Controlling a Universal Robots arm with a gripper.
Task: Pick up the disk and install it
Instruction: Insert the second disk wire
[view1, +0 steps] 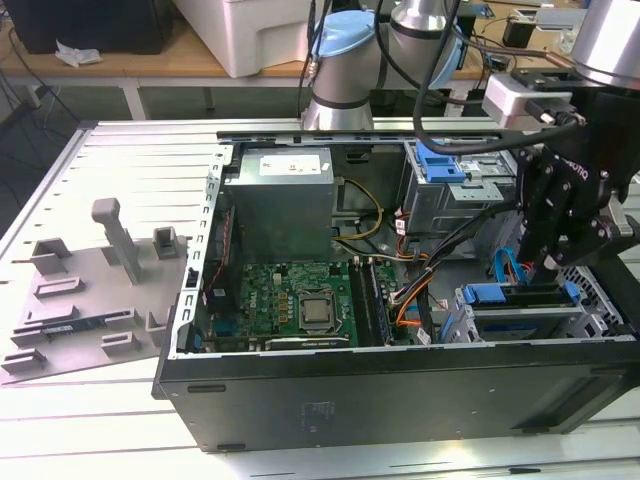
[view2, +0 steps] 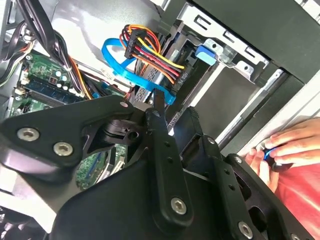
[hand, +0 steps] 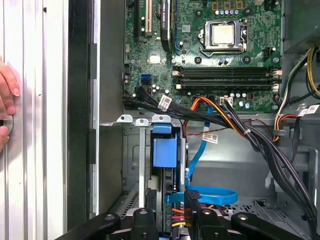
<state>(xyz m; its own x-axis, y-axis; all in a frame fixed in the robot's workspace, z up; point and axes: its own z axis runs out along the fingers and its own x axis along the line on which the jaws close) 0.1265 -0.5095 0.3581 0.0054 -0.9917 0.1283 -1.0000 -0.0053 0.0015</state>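
The disk (view1: 505, 296) stands on edge in the drive cage at the front corner of the open computer case (view1: 400, 400), on the exterior view's right. Its blue carrier rail faces up. The first wrist view shows the disk's blue end tab (hand: 164, 151) set in the metal bay; in the second wrist view the disk (view2: 205, 53) shows as a blue tab at the cage's edge. My black gripper (view1: 548, 268) hangs just above the blue rail, fingers part open with nothing between them. In the wrist views the gripper (hand: 193, 198) (view2: 170, 107) sits next to a looped blue data cable (hand: 212, 194).
A power supply box (view1: 282, 200), motherboard (view1: 300, 295) and bundles of black and coloured cables (hand: 240, 125) fill the case. Another blue bracket (view1: 440, 165) sits in the far bay. A grey fixture plate (view1: 90, 290) lies outside the case. A person's hand (hand: 6, 100) (view2: 287, 145) shows beside the case in the wrist views.
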